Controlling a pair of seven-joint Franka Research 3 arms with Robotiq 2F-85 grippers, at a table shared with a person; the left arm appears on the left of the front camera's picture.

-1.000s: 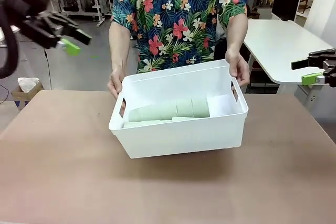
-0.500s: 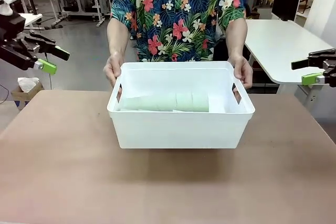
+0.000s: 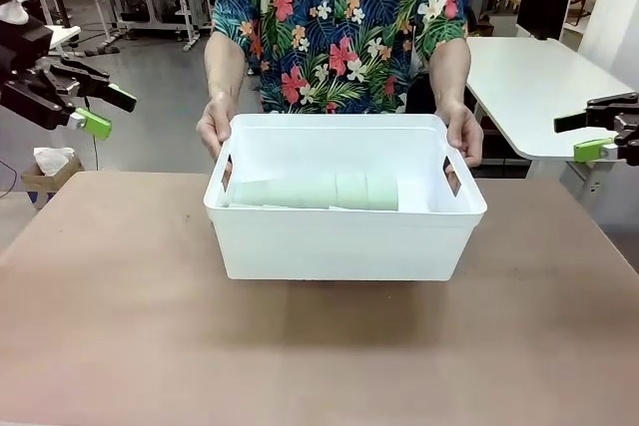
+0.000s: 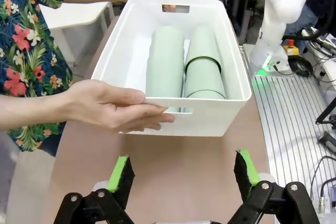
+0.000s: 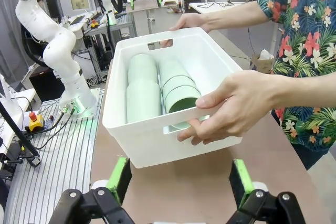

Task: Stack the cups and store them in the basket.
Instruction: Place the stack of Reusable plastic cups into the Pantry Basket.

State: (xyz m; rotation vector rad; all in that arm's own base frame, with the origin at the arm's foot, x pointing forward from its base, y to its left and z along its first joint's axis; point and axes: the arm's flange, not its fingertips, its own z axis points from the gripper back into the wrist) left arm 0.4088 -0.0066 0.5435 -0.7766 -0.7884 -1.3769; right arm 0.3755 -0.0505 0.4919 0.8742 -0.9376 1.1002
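A: Since a second ago the basket (image 3: pixel 344 236) has gone from tilted to level, held above the bench (image 3: pixel 120 326), and the left hand (image 3: pixel 100 112) has pulled back to the far left edge.

B: The hands?

A: Left hand and right hand (image 3: pixel 596 137) both spread wide, holding nothing.

B: The cups (image 4: pixel 184 64)?

A: Pale green, nested, lying in 2 stacks inside the basket; the person's hands (image 4: pixel 113 106) grip both short ends.

The basket (image 3: pixel 344 236) is held up over the table (image 3: pixel 120 326) ahead of me, the cups (image 3: pixel 315 192) lying inside it in two nested stacks side by side, the person's hands (image 3: pixel 216 127) gripping both short ends, my left gripper (image 3: pixel 105 112) off its left, my right gripper (image 3: pixel 591 137) off its right.
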